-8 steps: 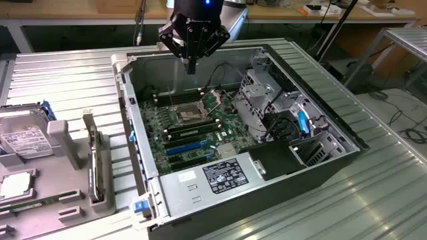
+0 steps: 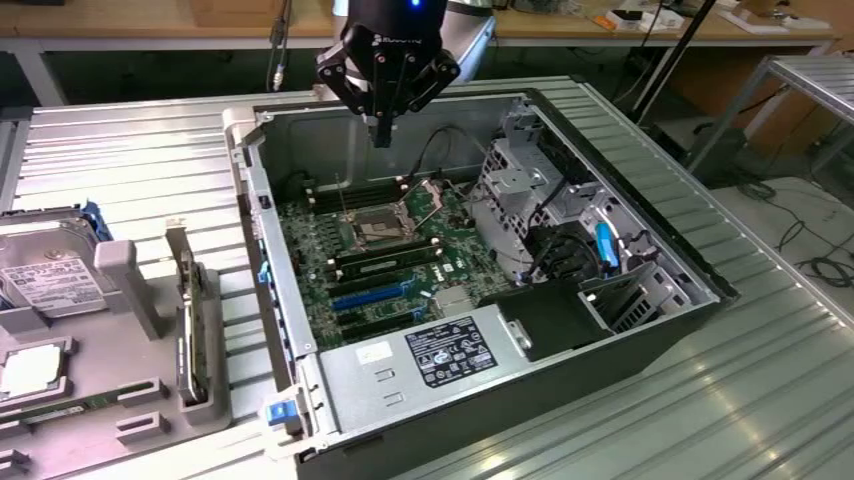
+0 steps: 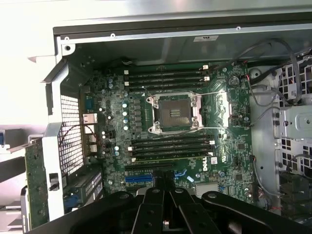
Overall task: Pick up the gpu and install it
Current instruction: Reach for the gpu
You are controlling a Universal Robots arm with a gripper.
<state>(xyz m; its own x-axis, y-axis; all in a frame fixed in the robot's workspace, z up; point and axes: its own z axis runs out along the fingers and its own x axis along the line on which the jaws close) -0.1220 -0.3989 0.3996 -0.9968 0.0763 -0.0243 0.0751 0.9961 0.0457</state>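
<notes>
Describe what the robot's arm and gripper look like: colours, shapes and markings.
The gripper is matt black, built of jointed link bars that taper to a narrow tip. White lettering runs across its body, and a small blue light glows above it. The arm behind is silvery grey and rounded.

Open black-and-grey metal computer case (image 2: 667, 340) lies on its side on ribbed silver metal table (image 2: 134, 150). Inside case: green motherboard (image 2: 400, 240), silver square processor socket (image 2: 380, 225) mid-board, grey metal box with black label sticker (image 2: 400, 365) at case's near end. Outside case, on exterior view's left: silver boxy hard drive with white label (image 2: 47, 280), resting in grey plastic fixture (image 2: 120, 290).
</notes>
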